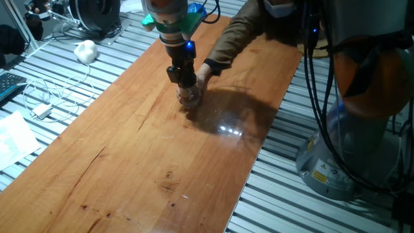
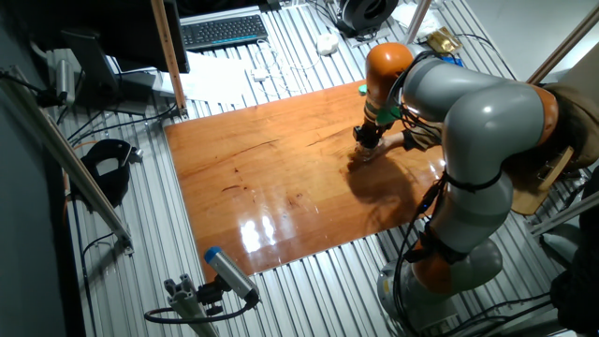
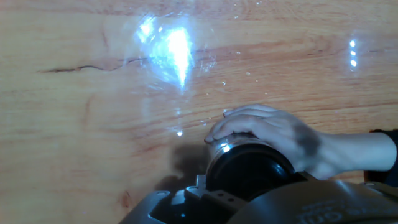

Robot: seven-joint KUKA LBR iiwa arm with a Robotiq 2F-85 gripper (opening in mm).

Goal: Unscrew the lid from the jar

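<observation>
Jar (image 1: pixel 190 98) stands upright on the wooden table (image 1: pixel 142 155), toward its far end. Gripper (image 1: pixel 187 89) is directly above it, down at the black lid (image 3: pixel 249 171) — whether the fingers are clenched on the lid or released, cannot tell. 1 human hand (image 3: pixel 273 134) wraps the jar from the side, touching the glass.

I find no text I can actually read in any view. The grey robot base (image 1: pixel 336 162) at the right of the counter (image 1: pixel 129 162) carries a small yellow warning sticker (image 1: pixel 319 177) and a pale label beside it, but their print is too small to make out. The keyboard (image 2: pixel 223 31) at the far side shows no legible keys.
</observation>
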